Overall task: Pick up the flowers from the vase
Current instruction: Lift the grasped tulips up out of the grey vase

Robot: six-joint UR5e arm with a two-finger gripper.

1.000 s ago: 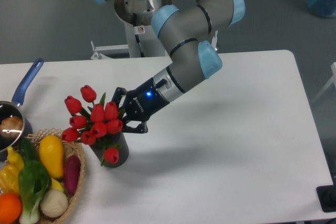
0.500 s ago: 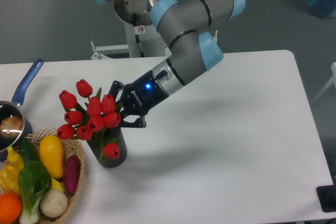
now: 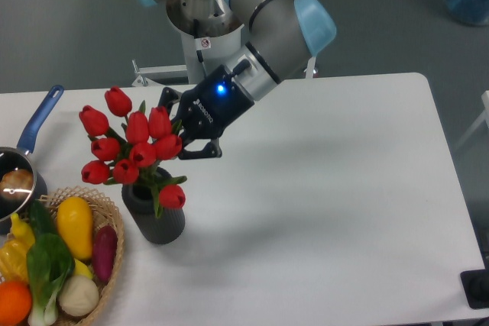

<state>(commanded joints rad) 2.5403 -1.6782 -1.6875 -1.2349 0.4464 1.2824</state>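
At the bench's (image 3: pixel 344 188) left edge sit a blue-handled pan (image 3: pixel 30 143) and a wicker basket (image 3: pixel 112 217) of vegetables. Just right of the basket stands the vase (image 3: pixel 157 219), upright on the bench. The flowers (image 3: pixel 130 146) rise from its mouth, heads fanned up and to the left, one bud drooping at the rim; how much stem remains inside the vase cannot be seen. The bunch's long axis runs from the vase mouth up-left. The gripper (image 3: pixel 179 129) reaches in from the right, its dark fingers (image 3: pixel 200 150) pressed in among the right side of the bunch; they appear clamped on the flowers, though buds hide the contact. Clearing the vase likely calls for a pull upward along the stems.
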